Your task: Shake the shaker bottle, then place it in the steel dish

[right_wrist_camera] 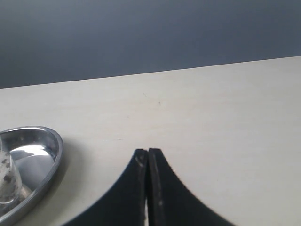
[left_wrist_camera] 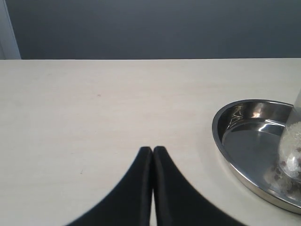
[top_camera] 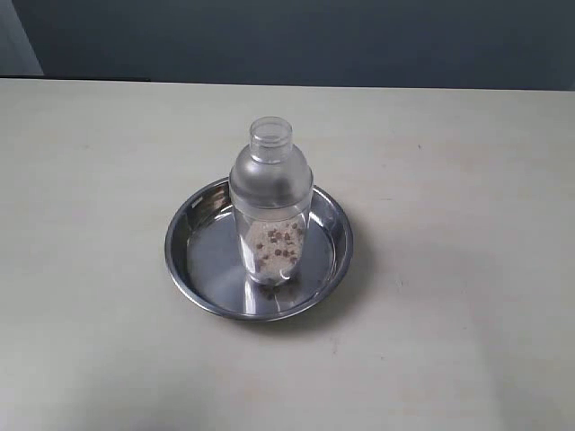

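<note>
The clear shaker bottle point(top_camera: 270, 205) stands upright inside the steel dish point(top_camera: 193, 256) at the middle of the table, brown specks and pale grains in its lower part. Neither arm shows in the exterior view. In the left wrist view my left gripper point(left_wrist_camera: 153, 149) is shut with nothing between its black fingers; the steel dish point(left_wrist_camera: 235, 136) and the shaker bottle's base point(left_wrist_camera: 291, 150) lie off to one side. My right gripper point(right_wrist_camera: 147, 151) is also shut and empty, with the steel dish's rim point(right_wrist_camera: 52, 157) and a sliver of the shaker bottle point(right_wrist_camera: 6, 181) at the picture's edge.
The pale tabletop point(top_camera: 467, 180) stretches on all sides of the dish. A dark grey wall point(top_camera: 296, 40) runs behind the table's far edge. No other objects are in view.
</note>
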`<move>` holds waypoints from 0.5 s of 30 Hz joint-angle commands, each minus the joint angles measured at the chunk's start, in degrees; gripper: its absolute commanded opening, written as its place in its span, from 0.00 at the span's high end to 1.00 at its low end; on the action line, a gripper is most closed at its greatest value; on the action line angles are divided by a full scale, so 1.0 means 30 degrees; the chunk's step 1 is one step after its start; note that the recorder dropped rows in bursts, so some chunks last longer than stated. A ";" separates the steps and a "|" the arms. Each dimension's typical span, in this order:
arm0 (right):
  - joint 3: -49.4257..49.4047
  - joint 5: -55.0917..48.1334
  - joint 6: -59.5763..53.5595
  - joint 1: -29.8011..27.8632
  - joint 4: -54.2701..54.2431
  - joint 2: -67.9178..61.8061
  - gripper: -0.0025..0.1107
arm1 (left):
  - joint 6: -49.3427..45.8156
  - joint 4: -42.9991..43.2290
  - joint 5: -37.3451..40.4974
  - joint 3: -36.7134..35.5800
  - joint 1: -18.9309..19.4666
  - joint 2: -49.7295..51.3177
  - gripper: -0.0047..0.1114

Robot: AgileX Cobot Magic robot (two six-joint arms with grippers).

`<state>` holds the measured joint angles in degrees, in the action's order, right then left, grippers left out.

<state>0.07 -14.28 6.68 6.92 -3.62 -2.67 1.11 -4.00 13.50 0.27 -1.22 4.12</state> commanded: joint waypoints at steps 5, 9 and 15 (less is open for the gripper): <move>-0.0023 0.0287 0.0000 -0.0025 -0.0055 -0.0099 0.99 | 0.0072 0.0110 -0.0178 -0.0091 0.0036 -0.0123 0.96; -0.0023 0.0287 0.0000 -0.0025 -0.0055 -0.0099 0.99 | 0.0072 0.0110 -0.0178 -0.0091 0.0036 -0.0123 0.96; -0.0023 0.0230 0.0000 -0.0025 -0.0055 -0.0099 0.99 | 0.0072 0.0110 -0.0178 -0.0091 0.0036 -0.0123 0.96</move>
<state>0.07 -14.28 6.68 6.92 -3.62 -2.67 1.11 -4.00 13.50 0.27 -1.22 4.12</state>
